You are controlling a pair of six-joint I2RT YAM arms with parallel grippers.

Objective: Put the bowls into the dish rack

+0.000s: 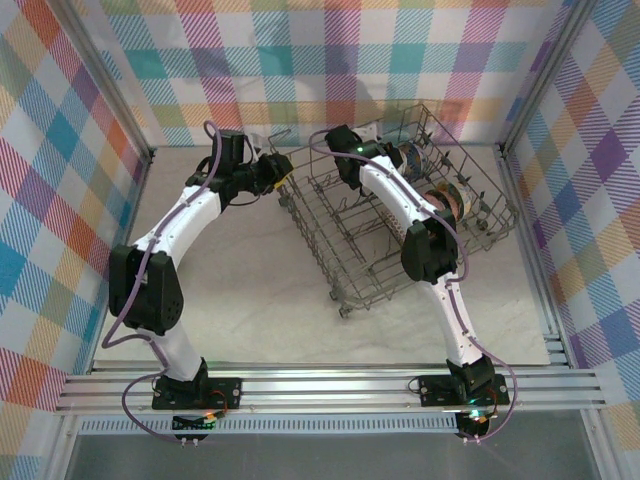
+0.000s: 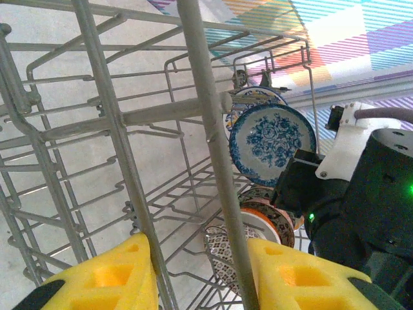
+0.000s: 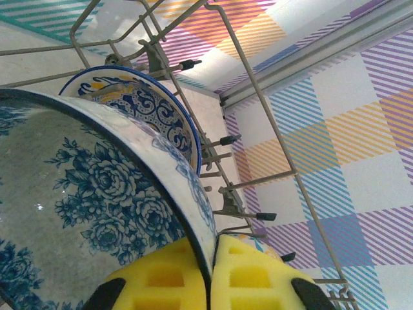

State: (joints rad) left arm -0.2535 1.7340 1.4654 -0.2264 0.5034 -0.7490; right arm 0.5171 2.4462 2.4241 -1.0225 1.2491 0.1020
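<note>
Right wrist tool (image 3: 210,258) pinches blue bowl (image 3: 77,194) inside dish rack (image 2: 206,97); left tool (image 2: 200,271) clamps rack.

No legible text, labels, brands or numbers anywhere. Only painted flower pattern on blue floral bowl (image 2: 272,137), bare wire on dish rack (image 1: 340,240), plain plaid on walls (image 1: 300,60). Nothing readable on arm housings (image 1: 190,215).
</note>
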